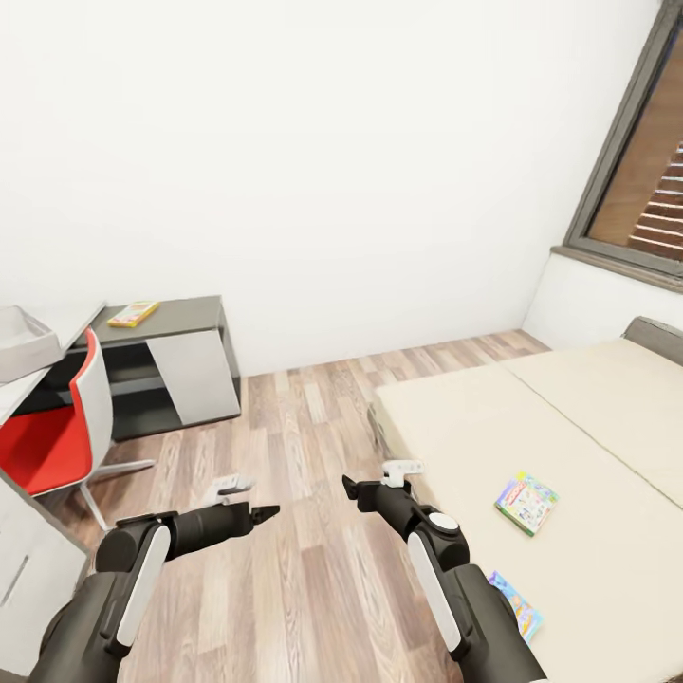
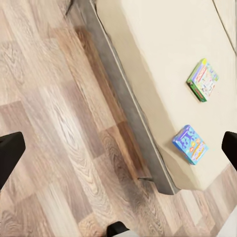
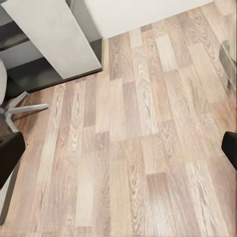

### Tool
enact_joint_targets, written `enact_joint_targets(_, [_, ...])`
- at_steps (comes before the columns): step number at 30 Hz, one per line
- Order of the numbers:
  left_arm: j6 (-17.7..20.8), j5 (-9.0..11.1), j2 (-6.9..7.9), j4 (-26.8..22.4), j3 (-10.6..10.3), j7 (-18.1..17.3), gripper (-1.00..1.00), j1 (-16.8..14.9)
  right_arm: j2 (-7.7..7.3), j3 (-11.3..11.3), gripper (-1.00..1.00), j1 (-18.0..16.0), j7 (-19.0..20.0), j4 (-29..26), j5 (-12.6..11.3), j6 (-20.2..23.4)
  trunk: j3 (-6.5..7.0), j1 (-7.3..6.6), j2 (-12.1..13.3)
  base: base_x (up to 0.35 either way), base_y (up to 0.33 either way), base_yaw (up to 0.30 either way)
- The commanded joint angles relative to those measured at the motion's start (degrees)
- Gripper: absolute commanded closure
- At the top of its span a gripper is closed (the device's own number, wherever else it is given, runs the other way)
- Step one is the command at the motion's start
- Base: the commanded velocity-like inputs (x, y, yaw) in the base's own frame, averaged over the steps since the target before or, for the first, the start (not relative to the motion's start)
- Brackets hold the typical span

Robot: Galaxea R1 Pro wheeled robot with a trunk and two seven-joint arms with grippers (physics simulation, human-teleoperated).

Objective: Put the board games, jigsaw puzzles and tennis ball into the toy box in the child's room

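Currently the robot stands on the wood floor (image 1: 304, 446) between the worktop and the bed, with nothing held. At far left in the head view, the grey toy box (image 1: 24, 341) sits on the pale worktop (image 1: 14, 398) behind the red chair (image 1: 52, 432). Beyond it, a yellow board game (image 1: 133, 314) lies flat on the lower dark cabinet top (image 1: 185, 318). The puzzles and the ball are not visible here.

The left gripper (image 1: 254, 514) hangs over bare floor; both wrist views show the fingertips at opposite picture edges, so the jaws of each arm stand wide apart and empty. The right gripper (image 1: 365, 491) hangs near the bed's corner.

On the bed (image 1: 531, 436), two board games lie flat and well apart: a green-edged box (image 1: 526, 503) further in, and a blue box (image 1: 517, 607) close to the near edge, partly hidden by the right forearm. The left wrist view shows both, green-edged box (image 2: 203, 80) and blue box (image 2: 190, 144), the blue one just beside the mattress edge.

Judgement: the step in hand is the approach to the bed.
- Take the blue box first; it appears nearest the right arm.
- Turn the base towards the bed before reaching, so the forearm stops hiding the box.
- The box is thin and flat on a soft mattress; grip across an edge, probably the one beside the mattress edge.
- Keep the jaws wide until they straddle the box.
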Motion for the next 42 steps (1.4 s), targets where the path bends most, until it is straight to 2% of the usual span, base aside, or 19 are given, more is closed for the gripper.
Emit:
enact_joint_targets(1, [0.3, 0.3, 0.01, 0.0, 0.1, 0.0, -1.00, 0.0, 0.03, 0.0, -1.00, 0.0, 0.1, -0.1, -0.2, 0.3, -0.09, 0.05, -0.1, 0.185, 0.164, -0.266])
enact_joint_targets(11, [0.0, 0.3, 0.01, 0.0, 0.1, 0.0, -1.00, 0.0, 0.03, 0.0, -1.00, 0.0, 0.1, -0.1, -0.2, 0.3, 0.20, 0.05, -0.1, 0.151, 0.131, -0.266])
enact_joint_targets(33, [0.0, 0.3, 0.01, 0.0, 0.1, 0.0, -1.00, 0.0, 0.03, 0.0, -1.00, 0.0, 0.1, -0.1, -0.3, 0.3, 0.82, 0.05, -0.1, 0.007, 0.006, -0.266])
enact_joint_targets(42, [0.0, 0.3, 0.01, 0.0, 0.1, 0.0, -1.00, 0.0, 0.03, 0.0, -1.00, 0.0, 0.1, -0.1, -0.3, 0.3, 1.07, 0.05, -0.1, 0.000, 0.106, -0.266])
